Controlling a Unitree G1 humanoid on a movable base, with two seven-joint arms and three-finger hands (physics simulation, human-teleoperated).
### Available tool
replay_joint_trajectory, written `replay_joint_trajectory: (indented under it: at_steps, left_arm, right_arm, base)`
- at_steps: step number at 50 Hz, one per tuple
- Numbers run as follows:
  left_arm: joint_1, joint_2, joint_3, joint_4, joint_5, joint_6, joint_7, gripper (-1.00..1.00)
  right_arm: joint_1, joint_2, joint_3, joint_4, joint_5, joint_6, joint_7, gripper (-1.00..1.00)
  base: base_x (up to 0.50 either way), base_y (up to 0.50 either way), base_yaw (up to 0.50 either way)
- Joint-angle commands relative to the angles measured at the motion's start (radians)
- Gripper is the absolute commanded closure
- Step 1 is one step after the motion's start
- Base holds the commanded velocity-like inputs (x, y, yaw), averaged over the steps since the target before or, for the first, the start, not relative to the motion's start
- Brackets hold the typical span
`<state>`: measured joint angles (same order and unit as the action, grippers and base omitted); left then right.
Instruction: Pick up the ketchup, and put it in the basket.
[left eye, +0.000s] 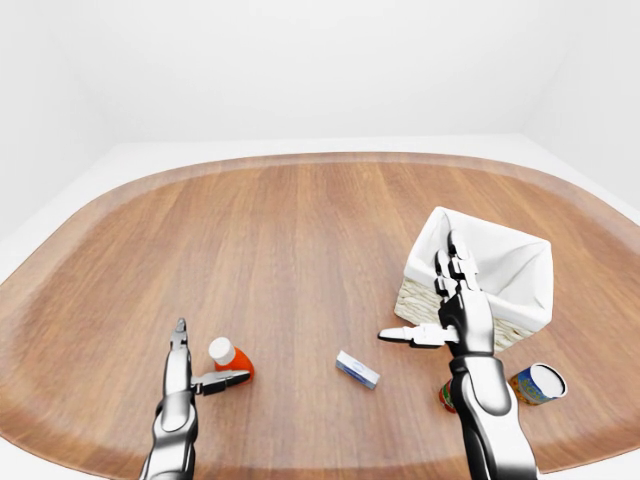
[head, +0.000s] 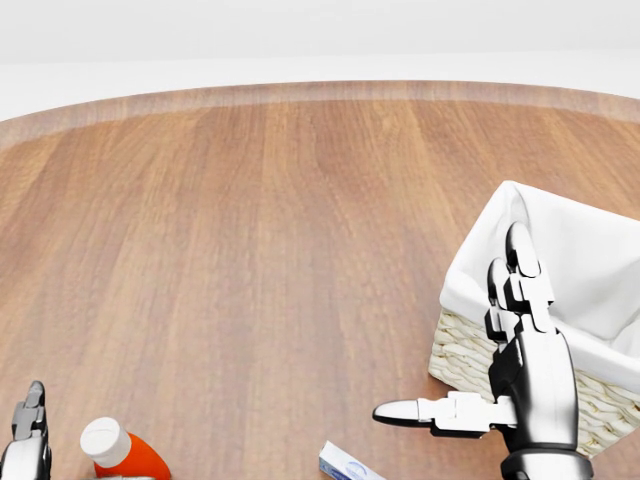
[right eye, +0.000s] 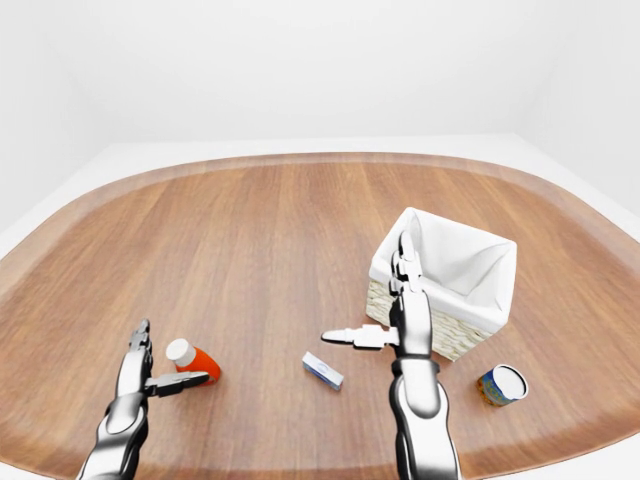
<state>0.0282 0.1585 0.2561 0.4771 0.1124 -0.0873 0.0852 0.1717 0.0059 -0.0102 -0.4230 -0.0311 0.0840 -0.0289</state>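
Note:
The ketchup (left eye: 234, 359), a red-orange bottle with a white cap, lies on its side on the wooden table at the lower left of the left-eye view. My left hand (left eye: 203, 362) stands open just left of it, fingers raised and thumb reaching under the bottle's near side, not closed round it. In the head view the ketchup (head: 126, 452) and one left fingertip at the bottom edge show. The wicker basket (left eye: 505, 275) with white lining stands at the right. My right hand (left eye: 428, 303) is held upright and open beside the basket's left wall, empty.
A small blue-and-white box (left eye: 357, 369) lies between the two hands. A can (left eye: 537, 383) lies on its side below the basket, and a red object (left eye: 445, 396) is partly hidden behind my right forearm. The table's curved edge runs along the top.

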Motion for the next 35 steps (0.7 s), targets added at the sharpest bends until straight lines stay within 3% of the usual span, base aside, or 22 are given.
replay_joint_trajectory:
  at_steps: [1, 16, 35]
  left_arm:
    - [-0.043, 0.037, -0.026, 0.167, 0.000, 0.000, 0.049, -1.00]
    - [-0.035, 0.037, -0.030, 0.141, -0.008, 0.000, 0.045, -1.00]
    - [0.035, -0.008, -0.020, -0.095, 0.025, 0.000, 0.008, -1.00]
  right_arm:
    - [-0.004, -0.001, -0.002, 0.014, 0.001, -0.006, -0.001, -1.00]
    - [-0.007, -0.001, -0.002, 0.023, 0.000, -0.011, 0.000, -1.00]
    - [-0.018, -0.002, -0.008, 0.036, -0.001, -0.008, -0.004, -1.00]
  base:
    - [0.00, 0.00, 0.00]
    - [0.00, 0.00, 0.00]
    - [0.00, 0.00, 0.00]
